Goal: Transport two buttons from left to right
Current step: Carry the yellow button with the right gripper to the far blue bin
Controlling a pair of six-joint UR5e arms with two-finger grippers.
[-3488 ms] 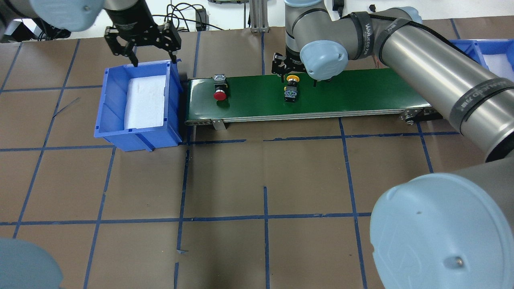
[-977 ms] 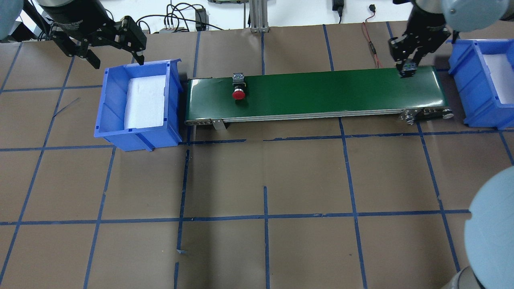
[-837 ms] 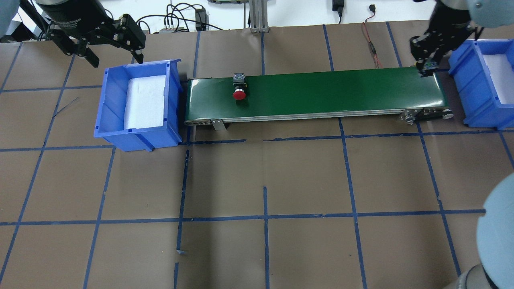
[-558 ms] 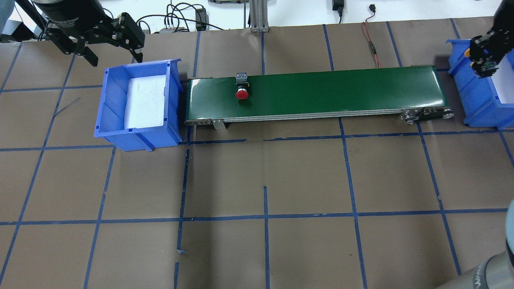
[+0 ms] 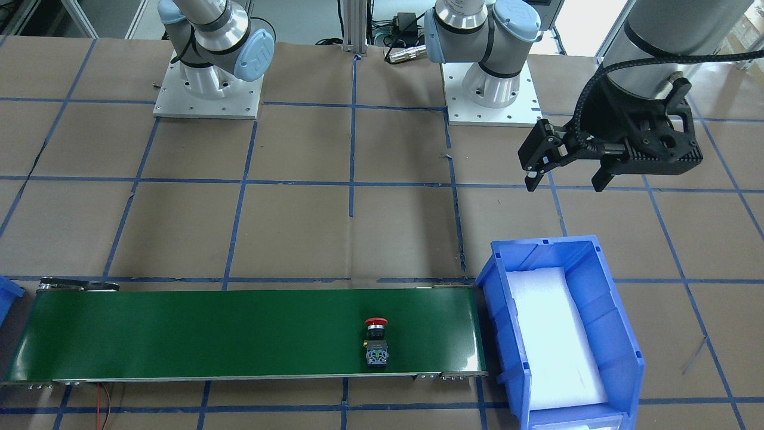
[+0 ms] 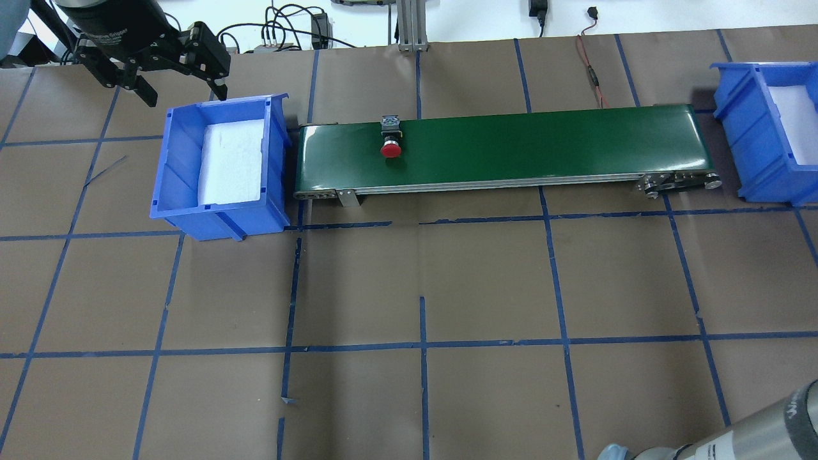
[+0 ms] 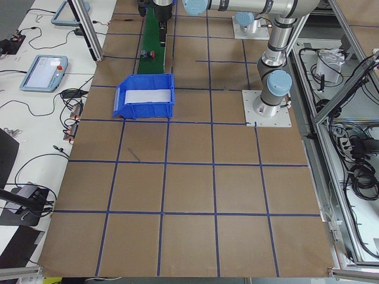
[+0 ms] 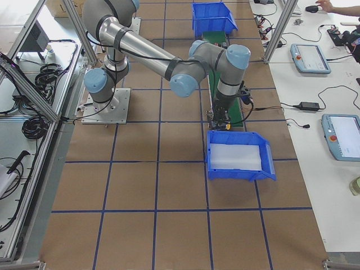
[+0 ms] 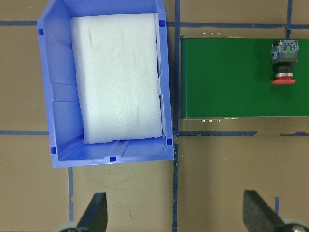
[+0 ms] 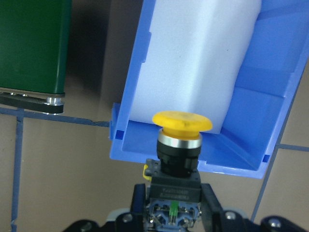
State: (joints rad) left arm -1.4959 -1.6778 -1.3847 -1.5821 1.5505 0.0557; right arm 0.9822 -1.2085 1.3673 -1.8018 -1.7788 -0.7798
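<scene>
The yellow button [image 10: 181,145] is on its side in my right gripper [image 10: 174,212], which is shut on its black and grey-green base, over the near end wall of the right blue bin [image 10: 263,92]. That gripper [image 8: 219,120] also shows in the exterior right view, at the bin's belt-side end. The red button [image 6: 390,144] lies on its side on the green conveyor belt [image 6: 543,140], left of the middle; it also shows in the front view [image 5: 376,342] and in the left wrist view [image 9: 284,64]. My left gripper [image 6: 185,96] is open and empty behind the left blue bin [image 6: 217,211].
Both bins hold a white foam pad [image 6: 231,160]. The right bin [image 6: 741,128] stands off the belt's right end, the left bin [image 5: 621,334] off its left end. Cables [image 6: 591,76] lie behind the belt. Brown paper with blue tape lines covers the table.
My right gripper lifted the yellow button off the belt and carried it right, out of the overhead view, to the right bin. The red button drifted right along the belt. My left gripper drew back leftward.
</scene>
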